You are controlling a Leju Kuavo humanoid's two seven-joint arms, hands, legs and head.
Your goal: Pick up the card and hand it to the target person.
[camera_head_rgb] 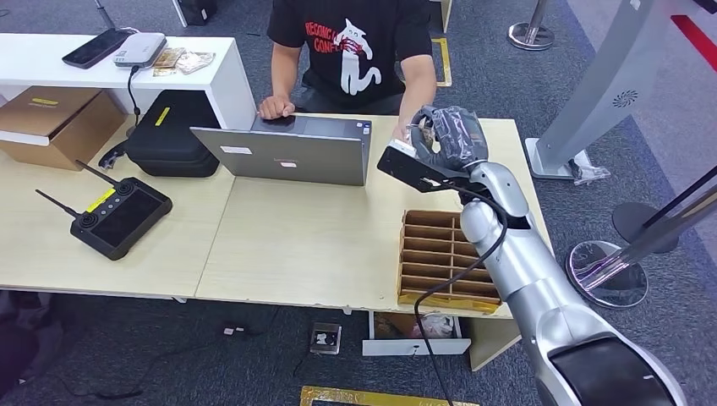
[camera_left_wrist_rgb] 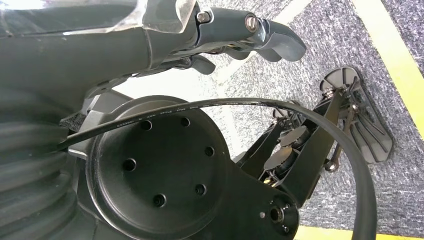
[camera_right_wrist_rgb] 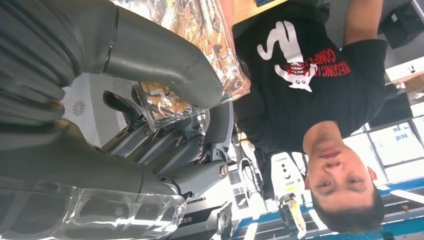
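My right hand [camera_head_rgb: 448, 135] is stretched across the table toward a seated person in a black T-shirt [camera_head_rgb: 355, 42]. It pinches the card [camera_right_wrist_rgb: 225, 65], a brown-patterned card in a clear sleeve, between the thick thumb [camera_right_wrist_rgb: 165, 60] and the darker fingers [camera_right_wrist_rgb: 200, 150]. The person's hand [camera_head_rgb: 404, 132] lies on the table edge right beside my hand and the card; whether it touches the card I cannot tell. My left hand [camera_left_wrist_rgb: 240, 30] hangs over grey carpet with its fingers apart and nothing in them.
A grey laptop [camera_head_rgb: 292, 152] stands open in front of the person. A cardboard divider box [camera_head_rgb: 435, 254] sits under my right forearm. A black remote controller [camera_head_rgb: 118, 216] and a black case [camera_head_rgb: 169, 135] lie at the left. A stanchion base [camera_head_rgb: 604, 275] stands at the right.
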